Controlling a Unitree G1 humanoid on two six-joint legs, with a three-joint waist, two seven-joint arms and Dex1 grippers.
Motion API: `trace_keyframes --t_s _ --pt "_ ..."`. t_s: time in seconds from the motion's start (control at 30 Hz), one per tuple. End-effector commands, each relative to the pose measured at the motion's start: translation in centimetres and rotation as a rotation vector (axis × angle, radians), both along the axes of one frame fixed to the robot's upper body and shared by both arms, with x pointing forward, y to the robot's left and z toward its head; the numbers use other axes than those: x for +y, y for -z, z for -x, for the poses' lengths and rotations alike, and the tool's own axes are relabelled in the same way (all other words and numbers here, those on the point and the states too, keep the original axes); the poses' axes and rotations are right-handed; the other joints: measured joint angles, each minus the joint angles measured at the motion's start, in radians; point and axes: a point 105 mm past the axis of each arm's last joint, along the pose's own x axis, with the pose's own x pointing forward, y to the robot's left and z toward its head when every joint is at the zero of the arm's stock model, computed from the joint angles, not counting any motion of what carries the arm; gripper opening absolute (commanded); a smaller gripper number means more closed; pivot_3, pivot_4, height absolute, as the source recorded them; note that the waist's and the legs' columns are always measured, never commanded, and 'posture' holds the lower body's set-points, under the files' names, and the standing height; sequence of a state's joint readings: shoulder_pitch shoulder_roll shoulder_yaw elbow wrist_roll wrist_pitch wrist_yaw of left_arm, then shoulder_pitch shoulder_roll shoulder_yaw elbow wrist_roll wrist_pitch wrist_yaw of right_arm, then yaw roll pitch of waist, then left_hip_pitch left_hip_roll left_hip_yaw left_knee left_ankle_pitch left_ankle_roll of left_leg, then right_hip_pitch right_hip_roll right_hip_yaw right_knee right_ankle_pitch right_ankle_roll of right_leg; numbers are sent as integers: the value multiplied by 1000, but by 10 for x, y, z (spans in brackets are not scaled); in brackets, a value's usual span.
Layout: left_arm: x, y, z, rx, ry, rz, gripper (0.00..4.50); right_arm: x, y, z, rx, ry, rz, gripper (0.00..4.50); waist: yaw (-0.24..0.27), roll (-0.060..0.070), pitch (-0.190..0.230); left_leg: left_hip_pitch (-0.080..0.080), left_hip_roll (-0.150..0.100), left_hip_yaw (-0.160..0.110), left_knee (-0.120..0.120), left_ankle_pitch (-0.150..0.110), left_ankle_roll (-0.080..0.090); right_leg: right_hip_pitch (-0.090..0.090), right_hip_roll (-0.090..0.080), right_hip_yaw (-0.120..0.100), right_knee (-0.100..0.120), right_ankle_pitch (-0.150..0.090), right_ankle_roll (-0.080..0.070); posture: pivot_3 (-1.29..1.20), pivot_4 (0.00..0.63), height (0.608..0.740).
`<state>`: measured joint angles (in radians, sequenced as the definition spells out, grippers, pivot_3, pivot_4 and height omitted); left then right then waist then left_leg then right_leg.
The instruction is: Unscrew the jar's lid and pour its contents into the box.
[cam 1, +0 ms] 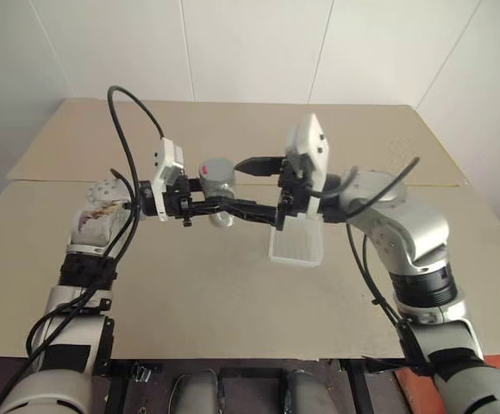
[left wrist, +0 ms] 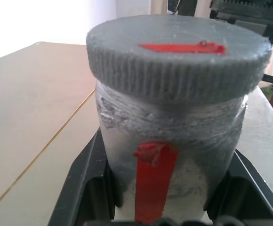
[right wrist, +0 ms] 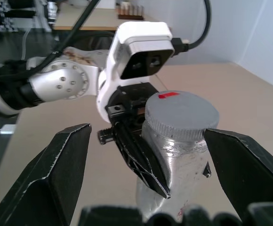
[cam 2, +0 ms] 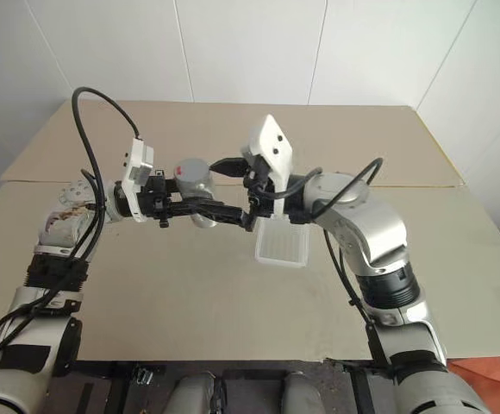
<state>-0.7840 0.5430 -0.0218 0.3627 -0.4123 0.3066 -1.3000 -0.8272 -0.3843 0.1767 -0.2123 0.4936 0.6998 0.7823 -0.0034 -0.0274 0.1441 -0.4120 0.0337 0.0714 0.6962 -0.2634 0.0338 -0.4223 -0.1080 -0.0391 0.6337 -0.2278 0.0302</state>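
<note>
My left gripper (cam 1: 200, 200) grasps the jar (left wrist: 172, 141), lid (right wrist: 181, 114) still on. My right gripper (right wrist: 150, 155) is spread wide around the lid, not touching.

One jar (cam 1: 218, 183) is counted near the middle of the frame, capped by one lid (right wrist: 181, 114). One box (cam 1: 297, 242) is seen just right of centre. Two grippers are counted: the left gripper (cam 1: 233, 207) and the right gripper (cam 1: 248, 185). One table (cam 1: 233, 302) is seen beneath
</note>
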Motion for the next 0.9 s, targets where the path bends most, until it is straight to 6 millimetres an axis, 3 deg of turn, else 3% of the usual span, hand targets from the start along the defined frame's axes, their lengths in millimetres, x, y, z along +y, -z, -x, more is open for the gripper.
trace_keyframes --t_s 0.03,0.53,0.63,0.73,0.87,0.9 --pt "-21 -16 10 -92 119 -8 1930 6 -14 -8 -48 54 -26 4500 -3 0 0 0 0 0 0 0 0 0 0 0 0 0 0 0 150 740" --pt "-19 -15 12 -105 129 -16 1930 13 -15 -12 -40 48 -38 4500 -10 0 0 -2 0 -1 0 0 0 -1 0 -1 0 0 0 0 150 740" --pt "-18 -14 13 -106 130 -20 1930 13 -15 -13 -28 42 -41 3878 -10 0 0 -2 0 -1 0 0 0 -1 0 -1 0 0 0 0 150 740" --pt "-17 -14 14 -111 130 -29 1930 10 -15 -12 -22 28 -43 2875 -10 0 0 -2 0 -1 0 0 0 -1 0 -1 0 0 0 0 150 740" --pt "-16 -15 16 -120 143 -36 1930 9 -15 -9 -22 -12 -40 2748 -9 0 0 -2 0 -1 0 0 0 -1 0 -1 0 0 0 0 150 740" --pt "-16 -17 19 -123 165 -38 1930 9 -15 -2 -21 -95 -41 2748 -9 0 0 -2 0 -1 0 0 0 -1 0 -1 0 0 0 0 150 740"
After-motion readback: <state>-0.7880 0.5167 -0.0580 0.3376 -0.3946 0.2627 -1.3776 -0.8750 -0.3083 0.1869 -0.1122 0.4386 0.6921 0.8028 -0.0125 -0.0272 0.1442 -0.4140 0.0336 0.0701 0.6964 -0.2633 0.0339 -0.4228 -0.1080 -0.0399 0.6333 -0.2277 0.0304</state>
